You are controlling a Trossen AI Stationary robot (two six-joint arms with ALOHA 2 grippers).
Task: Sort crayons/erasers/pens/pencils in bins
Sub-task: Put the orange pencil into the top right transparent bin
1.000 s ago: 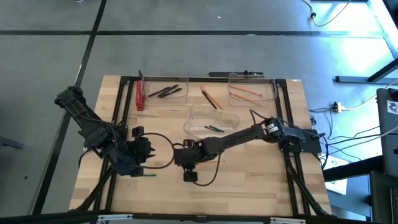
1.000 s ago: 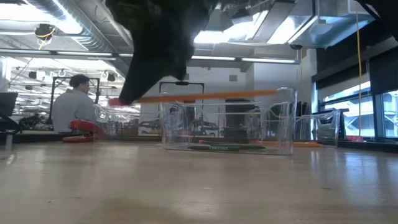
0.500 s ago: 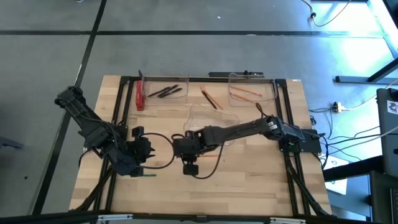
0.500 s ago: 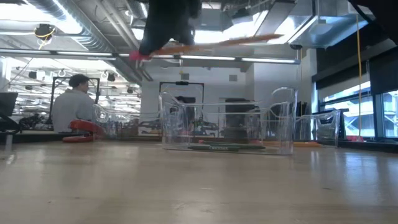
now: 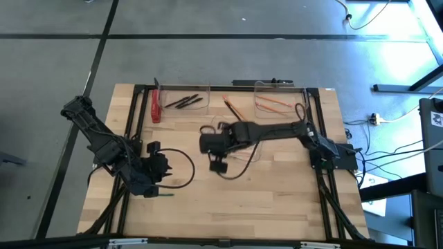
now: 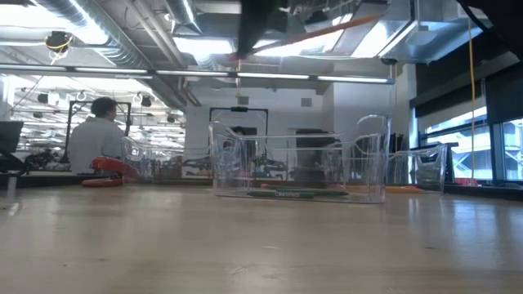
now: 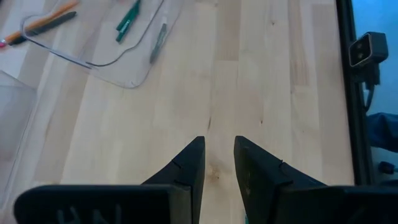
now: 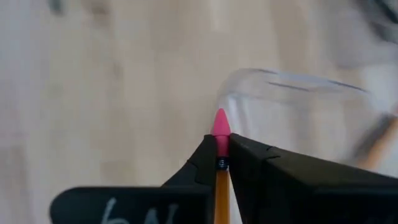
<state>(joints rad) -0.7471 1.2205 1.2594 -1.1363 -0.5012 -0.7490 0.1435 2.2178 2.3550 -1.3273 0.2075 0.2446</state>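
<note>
Wooden table (image 5: pixel 277 200) from above: right gripper (image 5: pixel 205 143) hangs over the middle, left gripper (image 5: pixel 165 181) waits low-left. At table level, crayons (image 6: pixel 286 193) lie in the nearest bin (image 6: pixel 372 155). Left wrist: fingers (image 7: pixel 193 163) narrowly apart, empty. Right wrist: jaws pinch a pencil (image 8: pixel 221 134).

1. The right arm is reaching leftward across the middle of the counter, and the right gripper (image 8: pixel 222 155) is sitting near the centre with its fingers (image 8: pixel 205 158) pinching together.
2. The left arm is raised over the near left, and the left gripper (image 7: pixel 219 163) is holding its fingers slightly apart.
</note>
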